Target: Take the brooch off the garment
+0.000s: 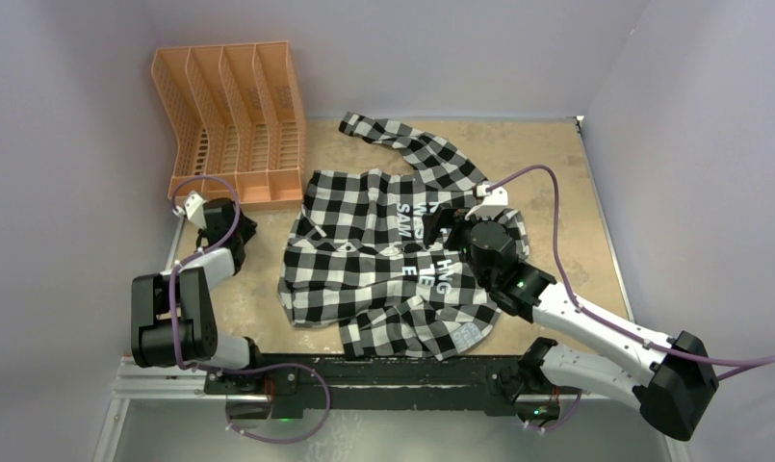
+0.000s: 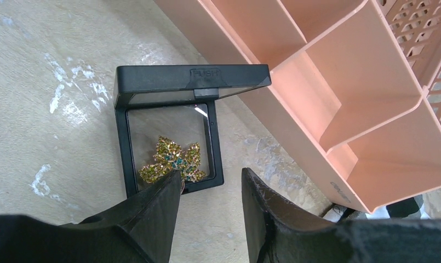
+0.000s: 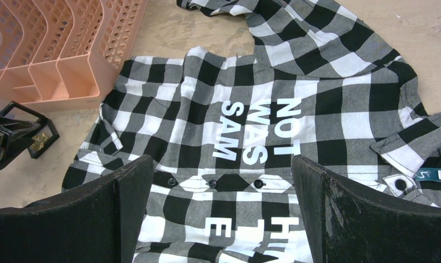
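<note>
The brooch point(image 2: 171, 160) is gold-coloured with green and teal stones and leaf-shaped. It lies inside an open black frame case point(image 2: 125, 93) on the table, off the garment, and also shows in the right wrist view point(image 3: 41, 141). My left gripper point(image 2: 211, 181) is open and empty just in front of the case; its left fingertip point(image 2: 171, 183) overlaps the brooch's near edge. The black-and-white check garment point(image 1: 364, 260) lies spread on the table with its white lettering up. My right gripper point(image 3: 222, 164) is open and empty above the shirt's point(image 3: 327, 98) buttoned middle.
An orange slotted file organiser point(image 1: 231, 115) lies at the back left, right beside the case point(image 2: 360, 109). Grey walls close in the table on three sides. The shirt's sleeve point(image 1: 412, 144) reaches toward the back wall.
</note>
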### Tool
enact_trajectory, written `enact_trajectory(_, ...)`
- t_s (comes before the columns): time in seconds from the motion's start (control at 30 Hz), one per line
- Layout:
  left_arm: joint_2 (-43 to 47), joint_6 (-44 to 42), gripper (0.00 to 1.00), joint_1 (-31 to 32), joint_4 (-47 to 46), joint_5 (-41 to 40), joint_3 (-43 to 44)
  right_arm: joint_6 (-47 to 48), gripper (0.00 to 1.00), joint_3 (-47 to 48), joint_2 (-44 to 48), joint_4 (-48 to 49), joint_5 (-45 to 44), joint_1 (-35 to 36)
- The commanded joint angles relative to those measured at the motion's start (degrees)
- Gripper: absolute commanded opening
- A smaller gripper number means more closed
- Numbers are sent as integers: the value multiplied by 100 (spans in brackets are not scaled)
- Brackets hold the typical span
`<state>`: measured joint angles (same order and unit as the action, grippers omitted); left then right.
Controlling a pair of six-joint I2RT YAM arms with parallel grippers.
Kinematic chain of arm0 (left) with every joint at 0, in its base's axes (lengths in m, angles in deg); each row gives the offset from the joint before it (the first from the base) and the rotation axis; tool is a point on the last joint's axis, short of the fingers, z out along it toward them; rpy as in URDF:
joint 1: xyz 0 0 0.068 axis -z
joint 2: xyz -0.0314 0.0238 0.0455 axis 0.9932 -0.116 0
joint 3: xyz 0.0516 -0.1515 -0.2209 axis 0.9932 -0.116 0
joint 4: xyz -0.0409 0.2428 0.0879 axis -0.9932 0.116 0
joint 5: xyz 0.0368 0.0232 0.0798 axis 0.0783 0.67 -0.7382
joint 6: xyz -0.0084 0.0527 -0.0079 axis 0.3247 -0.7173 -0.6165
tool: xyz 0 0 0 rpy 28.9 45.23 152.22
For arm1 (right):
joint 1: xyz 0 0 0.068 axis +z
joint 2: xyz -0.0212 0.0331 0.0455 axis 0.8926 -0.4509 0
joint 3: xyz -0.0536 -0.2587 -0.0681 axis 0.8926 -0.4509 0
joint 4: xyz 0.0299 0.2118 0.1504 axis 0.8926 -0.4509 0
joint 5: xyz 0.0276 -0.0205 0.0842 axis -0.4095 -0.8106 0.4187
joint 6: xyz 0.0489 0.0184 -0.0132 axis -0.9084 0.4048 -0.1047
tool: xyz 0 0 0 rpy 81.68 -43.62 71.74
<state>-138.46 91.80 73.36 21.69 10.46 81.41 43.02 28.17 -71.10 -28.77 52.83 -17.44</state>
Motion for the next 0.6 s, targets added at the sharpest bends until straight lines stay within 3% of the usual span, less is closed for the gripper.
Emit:
enact_trajectory(0.0, 91, -109, 43, 56, -58, -16, 181, 94, 98, -32, 46, 146, -126, 20)
enact_trajectory(0.57, -78, -11, 43, 136, 72, 313, 150, 101, 98, -26, 27, 149, -96, 13)
